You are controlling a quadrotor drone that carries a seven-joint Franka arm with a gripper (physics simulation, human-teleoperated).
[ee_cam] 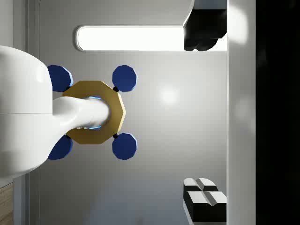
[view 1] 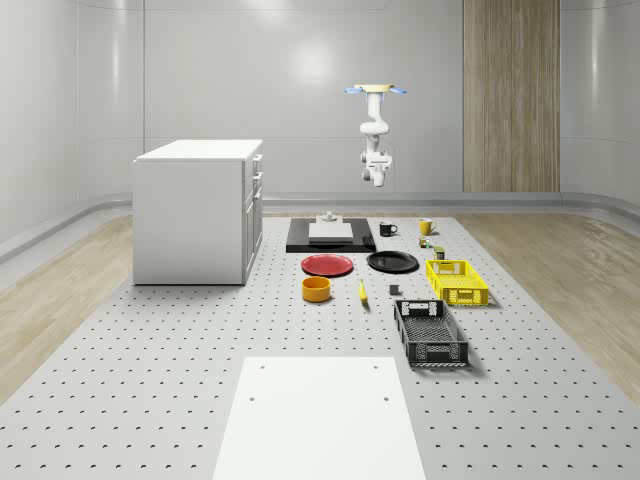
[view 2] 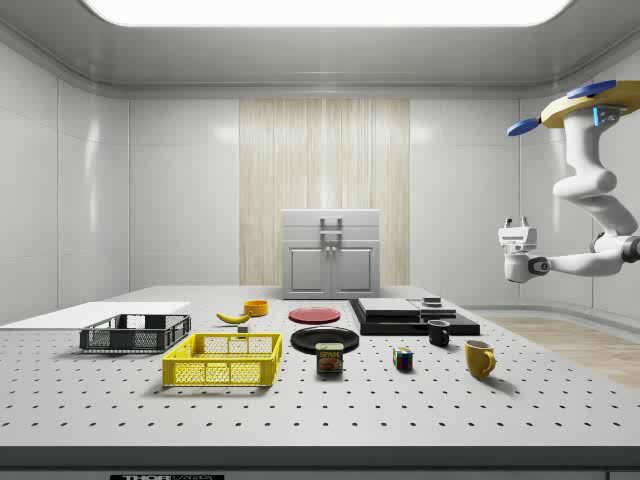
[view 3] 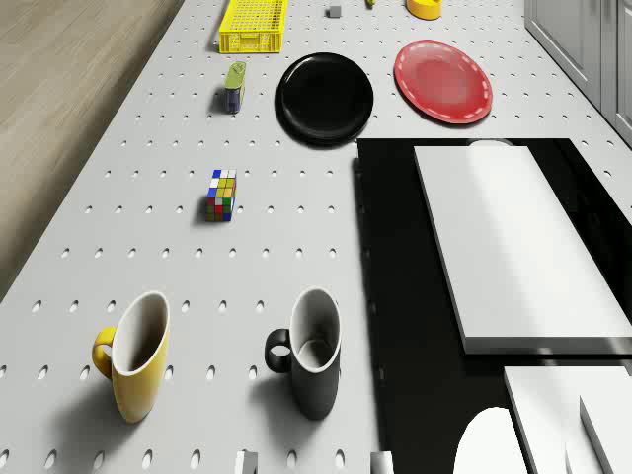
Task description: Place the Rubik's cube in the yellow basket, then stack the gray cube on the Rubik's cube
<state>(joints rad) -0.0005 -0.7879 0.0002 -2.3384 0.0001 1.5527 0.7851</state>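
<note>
Your drone hovers high beyond the table's far end.
Gripper (view 2: pixel 514 247), state unclear, holds nothing; Rubik's cube (view 3: pixel 221 195) lies well below: descend first.

Whole-scene camera looks down the grey perforated tabletop (view 1: pixel 150 400) lengthwise; side camera sits low at its edge (both show the yellow mesh basket (view 2: pixel 222 360)).

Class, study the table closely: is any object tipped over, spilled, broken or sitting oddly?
Nothing stands out. The Rubik's cube, yellow mug and black mug stand upright, the plates lie flat, and the yellow basket sits level. The drone hovers beyond the table's far end.
</note>
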